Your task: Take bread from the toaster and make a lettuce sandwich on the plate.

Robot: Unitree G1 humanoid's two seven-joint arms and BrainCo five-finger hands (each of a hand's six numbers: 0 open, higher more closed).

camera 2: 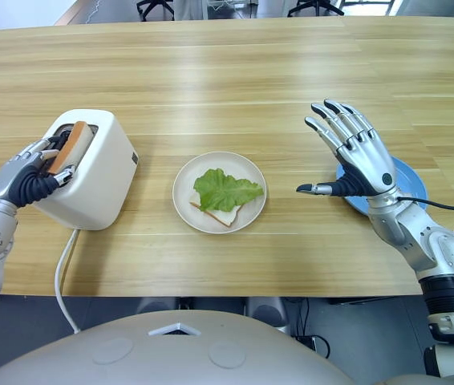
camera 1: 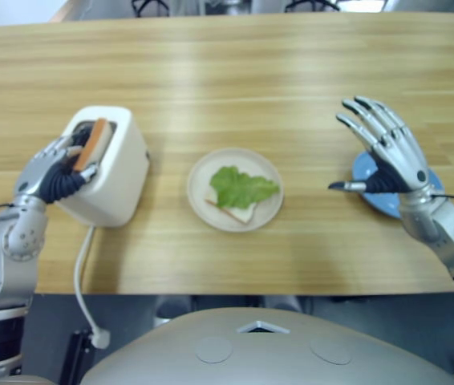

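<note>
Well, pale wood-grain table (camera 2: 211, 72), chair legs (camera 2: 155, 8) behind; L hand (camera 2: 26, 180) grips bread (camera 2: 72, 144) in toaster (camera 2: 99, 184); R hand (camera 2: 363, 160) splayed, empty.

Lettuce (camera 2: 225, 191) covers bread (camera 2: 220, 216) on plate (camera 2: 184, 191); 1 slice (camera 2: 72, 144) in toaster (camera 2: 103, 180).

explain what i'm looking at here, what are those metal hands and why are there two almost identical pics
Both pictures come from a two-eyed camera in a humanoid robot's head, looking down at a wooden table, so they differ only slightly. The metal hands are the robot's own. Its left hand has its fingers closed on a slice of bread standing in the white toaster. Its right hand is spread open over a blue dish. In the middle, a plate holds a second slice with a lettuce leaf on top.
</note>
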